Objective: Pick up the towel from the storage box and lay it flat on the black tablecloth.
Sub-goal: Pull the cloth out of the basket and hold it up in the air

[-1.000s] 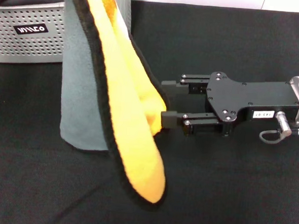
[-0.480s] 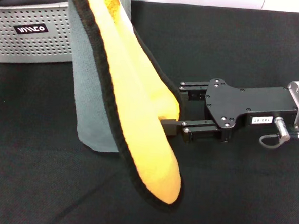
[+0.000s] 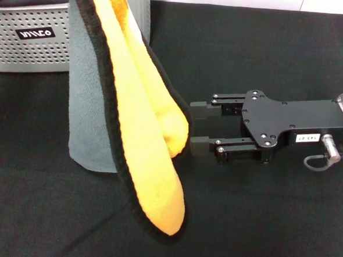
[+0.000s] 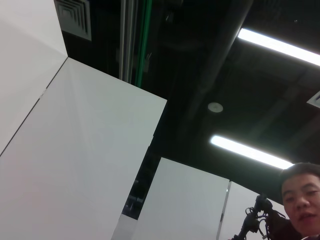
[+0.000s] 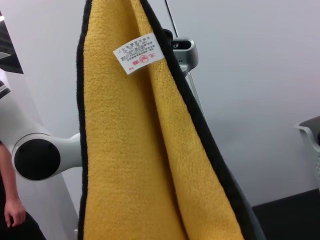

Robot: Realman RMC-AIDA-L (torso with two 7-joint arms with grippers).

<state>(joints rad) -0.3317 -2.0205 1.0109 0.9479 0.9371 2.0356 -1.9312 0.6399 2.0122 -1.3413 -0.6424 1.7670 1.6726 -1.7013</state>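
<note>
The top of the towel (image 3: 120, 102) runs out of the head view, so whatever holds it up is cut off, and only a bit of the left gripper's body shows, at the head view's top left corner; the left wrist view shows only a ceiling with strip lights, white partitions and a person's face at one corner. The towel hangs folded lengthwise above the black tablecloth (image 3: 258, 227), its grey face toward the robot's left, its yellow-orange face toward the right, the black trim running down to a low rounded tip. Whether that tip touches the tablecloth is hard to make out. The right gripper (image 3: 190, 128) lies level over the tablecloth, pointing at the hanging fold, its two fingers apart with the yellow bulge of the towel just at their tips, probably not clamped. The right wrist view fills with the yellow face and its small white tag (image 5: 139, 53). The storage box (image 3: 31, 38) stands at the far left, partly behind the towel; something dark lies inside it, too cut off to identify.
</note>
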